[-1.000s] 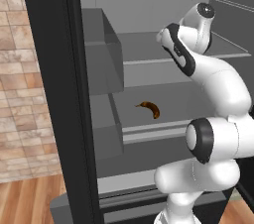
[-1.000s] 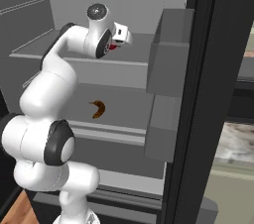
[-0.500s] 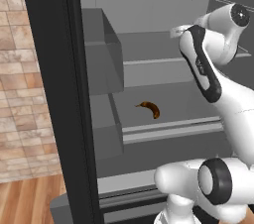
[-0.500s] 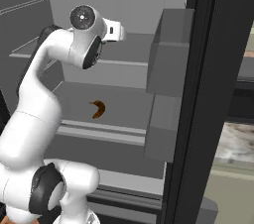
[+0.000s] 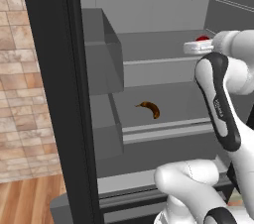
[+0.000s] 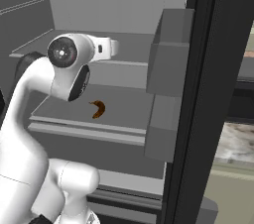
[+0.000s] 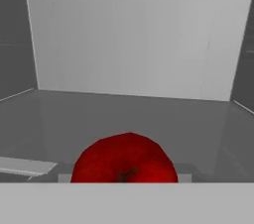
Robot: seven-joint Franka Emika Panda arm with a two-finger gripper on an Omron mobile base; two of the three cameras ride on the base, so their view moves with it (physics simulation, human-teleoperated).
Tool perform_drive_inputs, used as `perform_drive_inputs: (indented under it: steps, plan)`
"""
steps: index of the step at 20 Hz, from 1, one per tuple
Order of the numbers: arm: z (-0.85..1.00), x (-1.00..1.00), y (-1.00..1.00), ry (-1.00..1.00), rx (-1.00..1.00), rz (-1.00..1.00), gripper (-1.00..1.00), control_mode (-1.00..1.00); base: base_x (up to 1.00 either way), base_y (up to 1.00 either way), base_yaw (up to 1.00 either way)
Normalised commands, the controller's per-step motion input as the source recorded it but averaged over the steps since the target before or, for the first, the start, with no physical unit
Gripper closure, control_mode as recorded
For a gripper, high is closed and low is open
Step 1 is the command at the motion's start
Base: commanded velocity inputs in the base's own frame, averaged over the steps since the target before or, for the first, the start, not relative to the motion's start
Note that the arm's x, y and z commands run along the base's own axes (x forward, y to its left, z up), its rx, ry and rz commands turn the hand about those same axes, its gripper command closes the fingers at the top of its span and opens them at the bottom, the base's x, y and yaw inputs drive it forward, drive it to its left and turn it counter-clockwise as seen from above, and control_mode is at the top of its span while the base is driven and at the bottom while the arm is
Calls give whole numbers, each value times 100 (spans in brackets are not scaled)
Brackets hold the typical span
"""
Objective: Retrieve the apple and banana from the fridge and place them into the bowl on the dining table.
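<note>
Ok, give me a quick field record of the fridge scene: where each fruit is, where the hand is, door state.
fridge: door open, pale grey shelves showing
apple: red, close in front of the hand camera, held in the gripper
banana: lying on the lower shelf, untouched
gripper: at the upper shelf holding the apple; fingertips not visible
bowl: not visible

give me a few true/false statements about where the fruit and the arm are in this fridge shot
1. The banana lies on a lower fridge shelf. True.
2. The apple is green. False: it is red.
3. The apple sits on the same shelf as the banana. False: in the left base view the apple is held in the gripper, level with the shelf above.
4. The banana lies inside a bowl. False: it lies bare on the shelf.
5. The hand view looks at the apple from close by. True.
</note>
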Motion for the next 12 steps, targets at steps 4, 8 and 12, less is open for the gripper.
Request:
perform_drive_inputs:
  steps: [4,8,12]
  plan:
    - [0,-72,0,0,-3,0,100,-100,0,0,0]
    - [0,-67,0,0,-3,0,100,-100,0,0,0]
    - [0,-52,0,0,-2,0,100,100,-19,0,0]
